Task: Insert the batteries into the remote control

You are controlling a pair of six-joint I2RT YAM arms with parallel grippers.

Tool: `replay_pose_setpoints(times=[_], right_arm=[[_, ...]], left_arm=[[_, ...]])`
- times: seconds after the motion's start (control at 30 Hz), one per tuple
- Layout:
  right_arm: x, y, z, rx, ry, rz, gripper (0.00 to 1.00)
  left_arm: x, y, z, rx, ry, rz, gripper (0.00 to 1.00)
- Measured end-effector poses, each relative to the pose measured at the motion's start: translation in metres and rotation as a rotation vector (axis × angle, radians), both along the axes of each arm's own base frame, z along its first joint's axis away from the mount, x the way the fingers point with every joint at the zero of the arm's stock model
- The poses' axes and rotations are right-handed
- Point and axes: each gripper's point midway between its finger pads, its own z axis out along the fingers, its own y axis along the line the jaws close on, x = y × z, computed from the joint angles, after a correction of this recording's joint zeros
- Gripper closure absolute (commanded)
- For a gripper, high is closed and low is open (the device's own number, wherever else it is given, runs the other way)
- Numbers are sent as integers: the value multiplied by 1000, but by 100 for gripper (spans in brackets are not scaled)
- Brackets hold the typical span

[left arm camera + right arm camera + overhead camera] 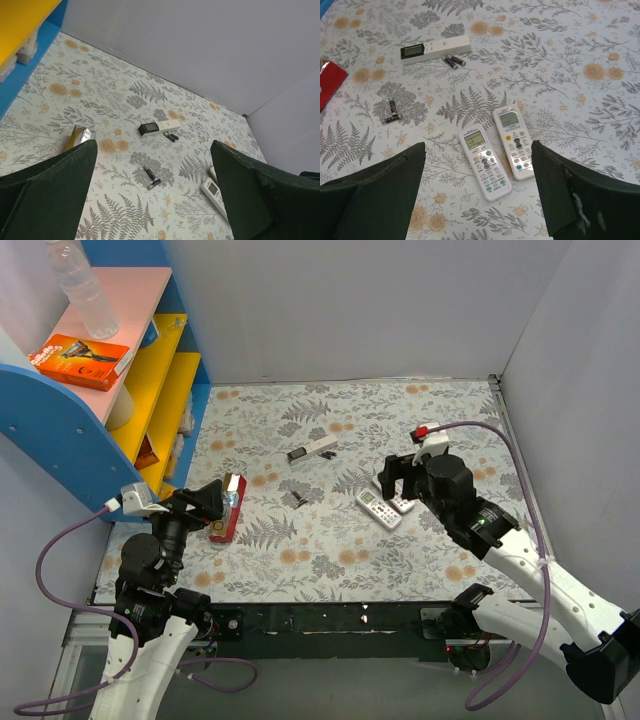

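Note:
Two white remote controls lie face up side by side at the right middle of the table, one (378,508) just left of the other (401,502); the right wrist view shows both, the left one (485,164) and the right one (514,141). My right gripper (398,480) hovers open above them, jaws wide (478,145). Two small batteries (294,499) lie loose at the table's middle (150,173) (393,112). Another pair (328,454) lies by the far bar (171,136) (454,61). My left gripper (212,502) is open and empty at the left (153,145).
A long white bar with a black end (312,450) lies at the far middle. A red and foil pack (228,510) lies just under my left gripper. A blue and yellow shelf (150,390) stands along the left edge. Grey walls close the back and right.

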Motion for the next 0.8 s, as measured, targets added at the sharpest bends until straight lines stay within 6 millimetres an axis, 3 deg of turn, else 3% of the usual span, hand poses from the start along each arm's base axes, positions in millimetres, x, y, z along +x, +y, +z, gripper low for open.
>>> replay_pose_setpoints(times=[0.23, 0.43, 0.6, 0.8], right_arm=[[7, -42, 18, 40, -40, -154, 5], [10, -82, 20, 30, -48, -302, 5], [6, -108, 13, 14, -35, -382, 5], [-1, -125, 1, -4, -14, -439, 5]], left_arm=[[1, 0, -1, 2, 6, 1, 2], [2, -3, -5, 11, 17, -11, 2], [4, -7, -12, 22, 33, -32, 2], [10, -18, -19, 40, 58, -83, 2]])
